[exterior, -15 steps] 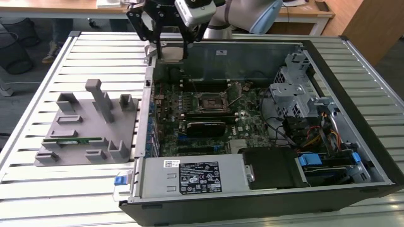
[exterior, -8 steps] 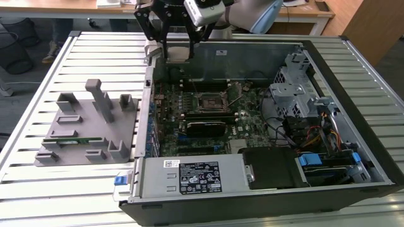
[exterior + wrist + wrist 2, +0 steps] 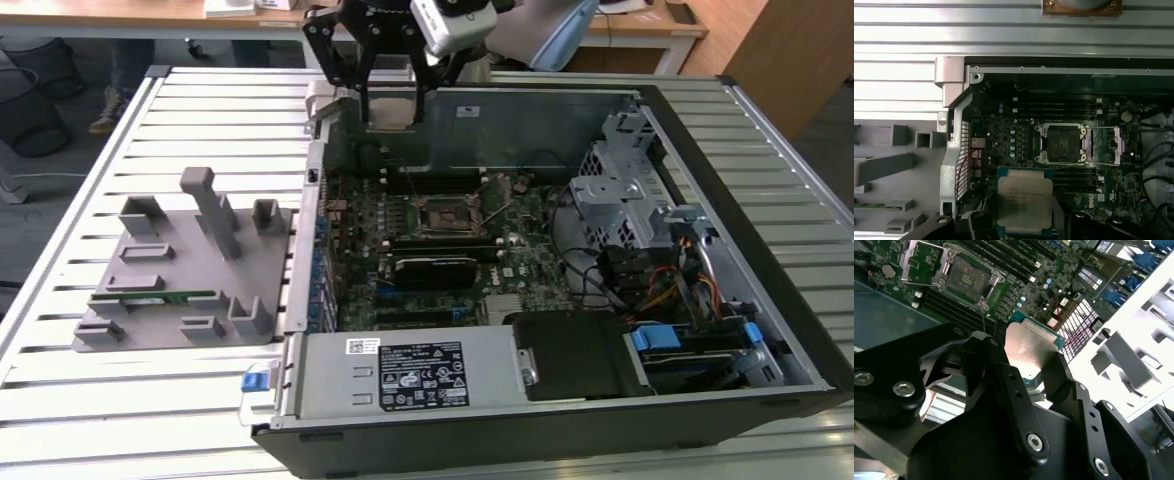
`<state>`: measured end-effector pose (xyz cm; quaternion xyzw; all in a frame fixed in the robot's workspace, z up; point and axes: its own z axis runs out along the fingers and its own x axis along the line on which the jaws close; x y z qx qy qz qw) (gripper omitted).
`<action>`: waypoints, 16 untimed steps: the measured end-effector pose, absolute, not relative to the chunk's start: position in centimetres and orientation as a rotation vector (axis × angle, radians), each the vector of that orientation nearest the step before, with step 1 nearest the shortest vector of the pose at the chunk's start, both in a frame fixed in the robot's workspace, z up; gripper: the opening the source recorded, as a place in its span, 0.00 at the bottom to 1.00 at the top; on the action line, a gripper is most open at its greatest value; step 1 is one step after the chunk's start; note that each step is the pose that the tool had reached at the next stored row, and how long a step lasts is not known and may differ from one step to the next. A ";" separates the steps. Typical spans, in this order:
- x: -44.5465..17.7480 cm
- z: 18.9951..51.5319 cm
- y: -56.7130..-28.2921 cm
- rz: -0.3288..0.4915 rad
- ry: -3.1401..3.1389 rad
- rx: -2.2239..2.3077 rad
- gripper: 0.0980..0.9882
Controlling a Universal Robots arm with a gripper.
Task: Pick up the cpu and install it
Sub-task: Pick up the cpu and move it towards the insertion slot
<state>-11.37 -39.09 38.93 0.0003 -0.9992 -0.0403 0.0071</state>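
Note:
My gripper (image 3: 390, 110) is shut on the cpu (image 3: 390, 104), a flat square chip with a silvery top. It hangs over the inside of the open computer case (image 3: 694, 250). In both wrist views the cpu (image 3: 1029, 347) (image 3: 1024, 197) sits between the black fingers (image 3: 1004, 385), its metal top facing the first wrist camera. The motherboard socket (image 3: 438, 218) (image 3: 966, 277) (image 3: 1061, 145) lies below, nearer the middle of the board, metal-framed and bare, with its load plate (image 3: 1114, 140) swung open beside it.
A grey fixture tray (image 3: 174, 270) with upright posts and a green memory stick (image 3: 154, 297) lies on the slatted table at the exterior view's left. Inside the case are a drive cage (image 3: 621, 190), cables and a power supply (image 3: 407, 375).

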 end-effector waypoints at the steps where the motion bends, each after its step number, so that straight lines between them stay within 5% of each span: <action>1: -11.2 38.9 -39.1 -0.126 -3.125 0.001 0.49; 16: -9.2 38.8 -38.6 -0.128 -3.125 0.001 0.49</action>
